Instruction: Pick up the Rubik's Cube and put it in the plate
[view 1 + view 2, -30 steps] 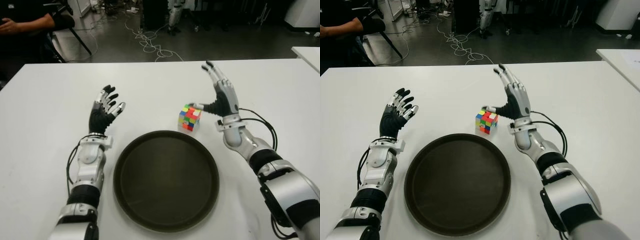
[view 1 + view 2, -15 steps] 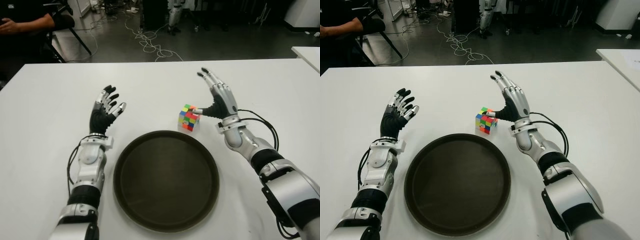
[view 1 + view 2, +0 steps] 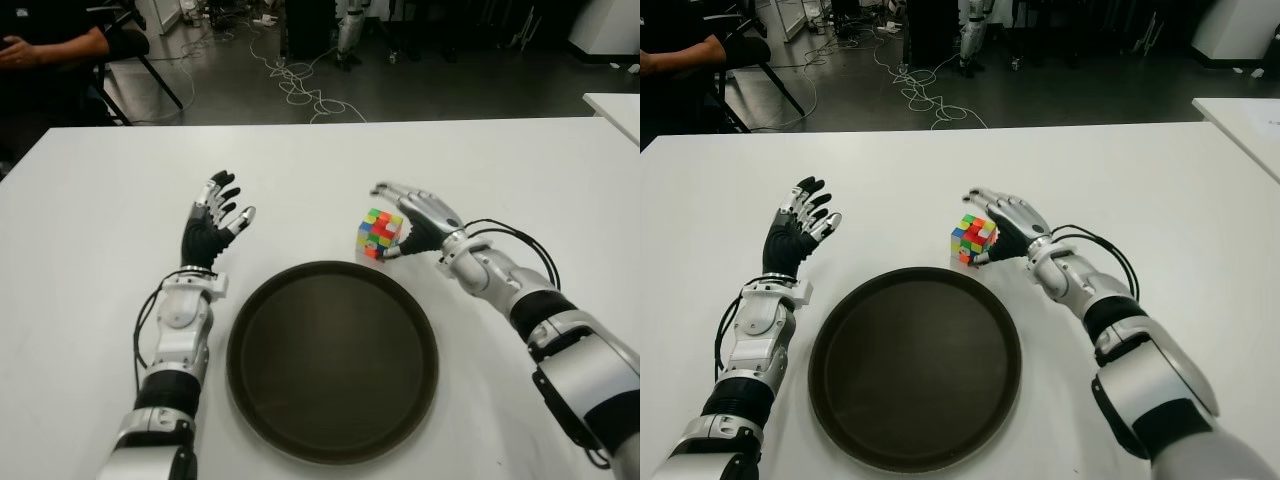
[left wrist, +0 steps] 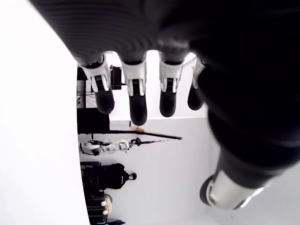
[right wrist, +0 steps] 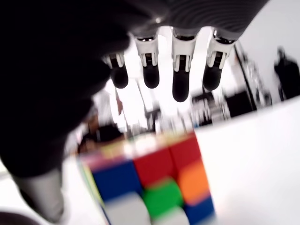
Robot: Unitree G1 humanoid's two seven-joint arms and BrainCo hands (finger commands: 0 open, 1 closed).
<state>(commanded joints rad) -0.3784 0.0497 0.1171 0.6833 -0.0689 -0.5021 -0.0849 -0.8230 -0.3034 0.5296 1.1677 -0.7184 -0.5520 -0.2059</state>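
The Rubik's Cube sits on the white table, just beyond the far rim of the dark round plate and slightly toward the robot's right of the plate's middle. It stands a little tilted, one corner turned toward the plate. A cube has no long axis, so any pair of opposite faces would serve for a grasp.

The right hand is right against the cube on its right side, palm facing sideways toward it. Its four fingers arch out past the cube's top without pressing on it, and the thumb reaches low along the near right edge. The fingers are spread around the cube but not yet closed on it; the cube appears to rest on the table.

The cube lies just left of that palm, so the grasp likely only needs the fingers to curl in.

The left hand shows well to the left of the cube, beside the plate's far left rim, fingers relaxed and empty.
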